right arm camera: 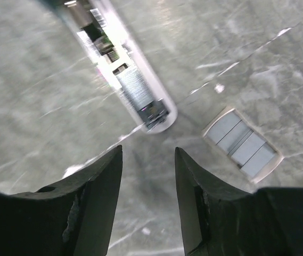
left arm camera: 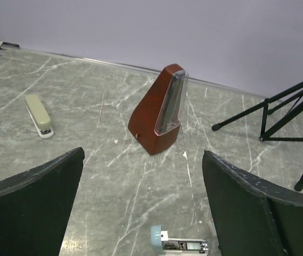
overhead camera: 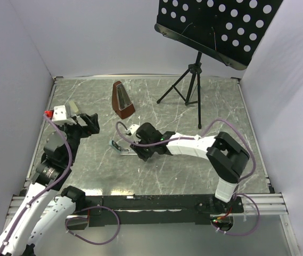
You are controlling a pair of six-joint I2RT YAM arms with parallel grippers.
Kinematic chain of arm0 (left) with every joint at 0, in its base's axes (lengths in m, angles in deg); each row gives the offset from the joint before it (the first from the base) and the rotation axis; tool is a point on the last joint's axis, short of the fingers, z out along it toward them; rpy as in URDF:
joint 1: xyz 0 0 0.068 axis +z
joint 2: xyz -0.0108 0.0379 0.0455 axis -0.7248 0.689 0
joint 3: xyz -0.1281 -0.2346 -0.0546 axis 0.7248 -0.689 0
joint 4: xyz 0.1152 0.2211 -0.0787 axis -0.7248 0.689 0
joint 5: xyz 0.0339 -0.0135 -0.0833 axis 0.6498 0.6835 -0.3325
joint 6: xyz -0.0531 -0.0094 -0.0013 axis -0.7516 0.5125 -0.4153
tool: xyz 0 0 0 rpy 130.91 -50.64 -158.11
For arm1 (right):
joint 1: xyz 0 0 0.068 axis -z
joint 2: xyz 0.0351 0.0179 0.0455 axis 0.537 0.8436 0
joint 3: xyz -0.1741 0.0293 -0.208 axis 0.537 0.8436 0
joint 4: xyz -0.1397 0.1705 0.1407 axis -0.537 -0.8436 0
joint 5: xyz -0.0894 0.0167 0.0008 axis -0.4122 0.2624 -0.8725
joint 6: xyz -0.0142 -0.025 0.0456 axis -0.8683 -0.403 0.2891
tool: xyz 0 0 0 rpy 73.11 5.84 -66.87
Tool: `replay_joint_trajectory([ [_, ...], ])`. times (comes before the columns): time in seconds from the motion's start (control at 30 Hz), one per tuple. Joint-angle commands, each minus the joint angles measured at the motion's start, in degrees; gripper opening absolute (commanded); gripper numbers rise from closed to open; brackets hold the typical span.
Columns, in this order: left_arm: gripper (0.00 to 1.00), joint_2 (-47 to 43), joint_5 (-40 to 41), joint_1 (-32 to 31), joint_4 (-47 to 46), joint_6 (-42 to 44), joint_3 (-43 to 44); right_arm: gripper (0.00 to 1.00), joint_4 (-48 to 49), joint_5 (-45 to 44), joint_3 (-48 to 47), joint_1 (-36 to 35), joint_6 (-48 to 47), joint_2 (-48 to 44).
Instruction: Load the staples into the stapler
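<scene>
The stapler lies hinged open on the marble table, its metal channel facing up with a ridged silvery strip in it. In the top view the stapler sits just left of my right gripper. The staples are grey strips lying side by side in a small cream box, right of the stapler's rounded end. My right gripper hovers over bare table just short of that end, open, with nothing between its fingers. Further left, my left gripper is raised and wide open, with the pale blue stapler off to its right.
A brown metronome stands behind the stapler. A second, olive stapler lies at the far left. A black music stand occupies the back right, its tripod legs on the table. Purple walls enclose three sides.
</scene>
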Motion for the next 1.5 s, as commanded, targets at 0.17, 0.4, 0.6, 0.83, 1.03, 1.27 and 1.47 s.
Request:
replay_joint_trajectory([
  [0.17, 0.97, 5.2, -2.4, 0.8, 1.1, -8.0, -1.9, 0.51, 12.2, 13.9, 6.7, 8.2, 6.6, -11.0],
  [0.4, 0.97, 12.5, -7.9, 1.9, 2.8, -20.9, -4.7, 0.51, 17.3, 16.0, 8.4, 9.4, 11.0, -11.1],
  [0.6, 0.99, 18.2, -13.7, 2.0, 2.3, -25.8, -6.3, 0.50, 19.3, 16.2, 9.6, 9.4, 13.7, -9.0],
  [0.83, 0.90, 22.1, -17.2, 1.7, 4.4, -25.4, -6.3, 0.44, 15.1, 15.1, 5.8, 9.4, 21.8, -3.9],
  [1.03, 0.80, 21.7, -17.6, 0.9, 5.6, -24.9, -6.9, 0.40, 15.6, 16.1, 5.2, 9.3, 29.9, -1.7],
  [1.27, 0.72, 22.7, -17.2, -0.5, 5.8, -25.0, -7.4, 0.40, 15.4, 12.7, 5.0, 9.5, 34.0, -1.0],
  [1.47, 0.64, 22.8, -16.6, -1.3, 6.1, -25.1, -7.7, 0.39, 17.8, 14.0, 5.9, 10.0, 36.0, 0.1],
])
